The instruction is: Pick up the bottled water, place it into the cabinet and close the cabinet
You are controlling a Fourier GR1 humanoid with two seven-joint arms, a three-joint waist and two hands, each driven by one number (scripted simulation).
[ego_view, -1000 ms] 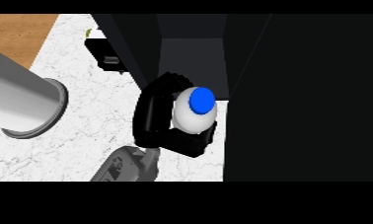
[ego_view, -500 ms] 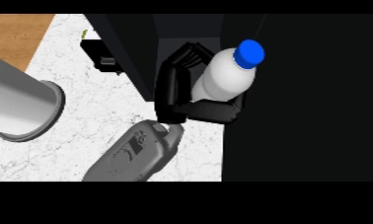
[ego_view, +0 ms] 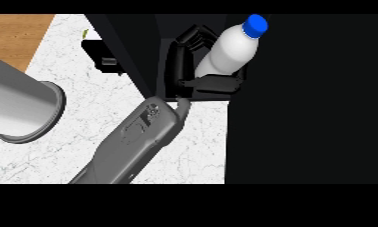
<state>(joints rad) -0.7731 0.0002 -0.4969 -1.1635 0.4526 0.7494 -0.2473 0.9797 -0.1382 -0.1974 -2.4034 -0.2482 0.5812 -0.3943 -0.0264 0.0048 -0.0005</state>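
The left hand (ego_view: 193, 73) curls round the bottled water (ego_view: 230, 51), tilted at the dark cabinet (ego_view: 303, 101) opening; judging by this, carry it farther in, level it, then let go

The left hand (ego_view: 193, 66) curls round the bottle (ego_view: 227, 53), whose blue cap (ego_view: 256, 24) tilts toward one o'clock, against the dark cabinet (ego_view: 303, 101). Its grey forearm (ego_view: 133, 143) runs in from seven o'clock over the marbled tabletop (ego_view: 81, 106). A grey cylinder (ego_view: 26, 106) sits at nine o'clock.
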